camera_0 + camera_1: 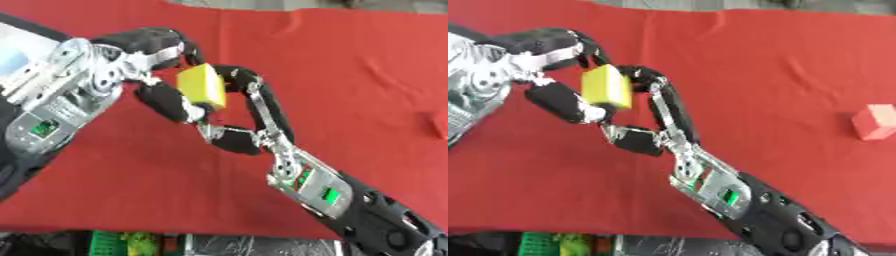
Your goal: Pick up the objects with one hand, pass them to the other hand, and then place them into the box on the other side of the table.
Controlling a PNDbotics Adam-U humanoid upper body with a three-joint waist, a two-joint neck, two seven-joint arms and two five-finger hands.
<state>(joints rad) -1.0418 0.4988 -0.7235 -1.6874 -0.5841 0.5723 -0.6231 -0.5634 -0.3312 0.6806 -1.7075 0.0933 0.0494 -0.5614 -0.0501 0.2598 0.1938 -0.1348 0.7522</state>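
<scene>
handover mid-air | yellow block (202, 87) above the red counter (350, 75), pinched by my left hand (162, 75) and my right hand (249, 115) at once | judged: release left only once right held it square | pink block (874, 121) far right.

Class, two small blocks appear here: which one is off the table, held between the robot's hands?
The yellow block, gripped between left hand and right hand. The pink block lies alone on the red cloth.

yellow block (606, 87) | held between left hand (557, 75), right hand (662, 122)
</scene>
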